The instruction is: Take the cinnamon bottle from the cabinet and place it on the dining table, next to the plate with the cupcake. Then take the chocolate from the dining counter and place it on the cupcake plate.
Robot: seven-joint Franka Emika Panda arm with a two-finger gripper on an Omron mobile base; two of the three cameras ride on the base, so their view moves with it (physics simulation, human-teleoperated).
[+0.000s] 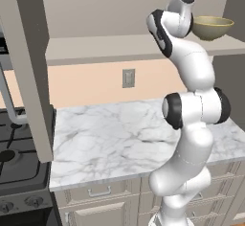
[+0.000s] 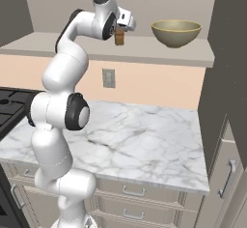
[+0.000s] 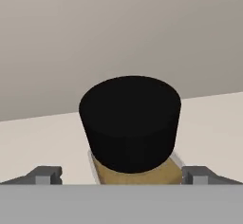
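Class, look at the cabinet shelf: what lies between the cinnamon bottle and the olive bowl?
Nothing: in the right base view the shelf is bare between the cinnamon bottle and the bowl.

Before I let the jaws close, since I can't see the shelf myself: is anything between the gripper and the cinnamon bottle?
Nothing visible. The open gripper has the cinnamon bottle right between its fingertips, on the cabinet shelf. The bowl stands apart, off to the side.
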